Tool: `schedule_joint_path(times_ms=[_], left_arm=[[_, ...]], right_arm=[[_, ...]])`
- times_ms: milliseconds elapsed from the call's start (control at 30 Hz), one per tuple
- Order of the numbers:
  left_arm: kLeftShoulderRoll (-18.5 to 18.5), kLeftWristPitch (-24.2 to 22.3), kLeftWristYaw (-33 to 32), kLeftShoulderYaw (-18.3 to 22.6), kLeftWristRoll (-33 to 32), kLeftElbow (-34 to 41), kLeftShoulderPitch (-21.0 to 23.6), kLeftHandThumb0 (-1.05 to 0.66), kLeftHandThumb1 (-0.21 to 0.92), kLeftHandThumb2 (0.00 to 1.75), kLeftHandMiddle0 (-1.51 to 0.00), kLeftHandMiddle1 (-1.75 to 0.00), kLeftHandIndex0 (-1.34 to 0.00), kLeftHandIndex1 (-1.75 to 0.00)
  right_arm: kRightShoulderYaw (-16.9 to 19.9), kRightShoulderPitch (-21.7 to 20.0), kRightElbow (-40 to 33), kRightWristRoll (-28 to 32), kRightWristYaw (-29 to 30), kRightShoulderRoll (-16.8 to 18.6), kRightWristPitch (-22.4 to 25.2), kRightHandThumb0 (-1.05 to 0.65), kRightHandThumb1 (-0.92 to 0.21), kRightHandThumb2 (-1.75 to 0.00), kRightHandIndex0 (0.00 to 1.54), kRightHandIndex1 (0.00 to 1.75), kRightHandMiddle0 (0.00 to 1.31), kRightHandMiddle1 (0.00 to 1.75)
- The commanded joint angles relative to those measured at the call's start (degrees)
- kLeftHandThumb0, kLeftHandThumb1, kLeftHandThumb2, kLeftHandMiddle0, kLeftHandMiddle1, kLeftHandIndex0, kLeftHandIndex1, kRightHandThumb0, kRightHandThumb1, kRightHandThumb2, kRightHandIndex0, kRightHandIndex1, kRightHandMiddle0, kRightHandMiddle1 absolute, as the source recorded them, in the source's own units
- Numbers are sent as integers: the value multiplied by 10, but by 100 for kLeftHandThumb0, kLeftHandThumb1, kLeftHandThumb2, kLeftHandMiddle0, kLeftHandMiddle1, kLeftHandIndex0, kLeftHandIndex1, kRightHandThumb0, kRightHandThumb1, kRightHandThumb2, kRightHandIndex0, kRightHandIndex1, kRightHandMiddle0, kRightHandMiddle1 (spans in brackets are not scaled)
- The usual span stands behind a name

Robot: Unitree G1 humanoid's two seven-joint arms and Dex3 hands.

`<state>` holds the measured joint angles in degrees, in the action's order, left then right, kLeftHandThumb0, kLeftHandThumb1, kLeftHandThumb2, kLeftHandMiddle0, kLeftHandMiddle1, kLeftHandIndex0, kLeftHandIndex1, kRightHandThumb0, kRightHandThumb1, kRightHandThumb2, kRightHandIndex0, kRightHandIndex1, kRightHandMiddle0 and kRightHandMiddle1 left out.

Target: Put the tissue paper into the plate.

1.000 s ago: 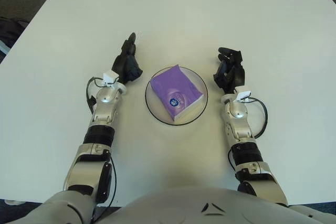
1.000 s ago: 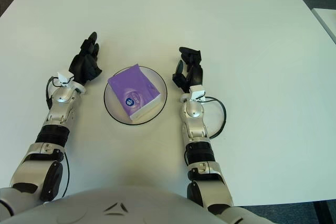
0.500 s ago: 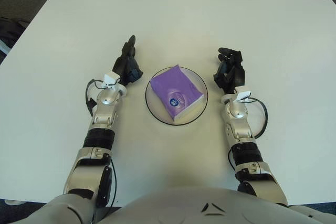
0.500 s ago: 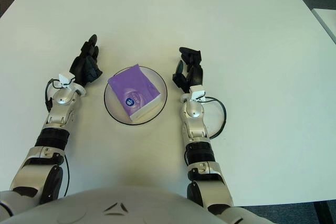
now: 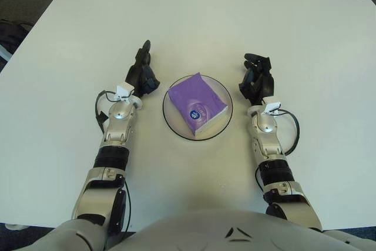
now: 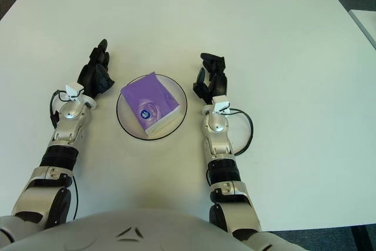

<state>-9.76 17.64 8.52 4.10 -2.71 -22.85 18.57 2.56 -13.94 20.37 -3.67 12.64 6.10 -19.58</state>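
Purple tissue pack [image 5: 198, 103] lay inside the plate [image 5: 174, 124], tilted, at mid-table [image 5: 305, 33]. Left hand [image 5: 143, 73] showed just left of the plate, fingers extended and loose, holding nothing. Right hand [image 5: 257, 79] showed just right of the plate, fingers relaxed, part-curled, empty.

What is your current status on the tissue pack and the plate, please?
Left hand and right hand open, either side of the plate, holding nothing. Purple tissue pack lies inside the plate. Nothing in the way.
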Motion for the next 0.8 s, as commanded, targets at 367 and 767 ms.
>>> schedule_joint_path(times_ms=[367,767], left_arm=[[12,7,-46,-8,43,-16,-38,-85,92,123,0,0,0,-1],[15,21,-56,-9,46,-23,-39,-86,92,122,0,0,0,0]], right_arm=[[6,47,44,6,-3,-1,36,-56,-92,-88,40,86,10,120],[6,48,42,6,-4,-1,36,-57,-92,-88,39,86,9,118]])
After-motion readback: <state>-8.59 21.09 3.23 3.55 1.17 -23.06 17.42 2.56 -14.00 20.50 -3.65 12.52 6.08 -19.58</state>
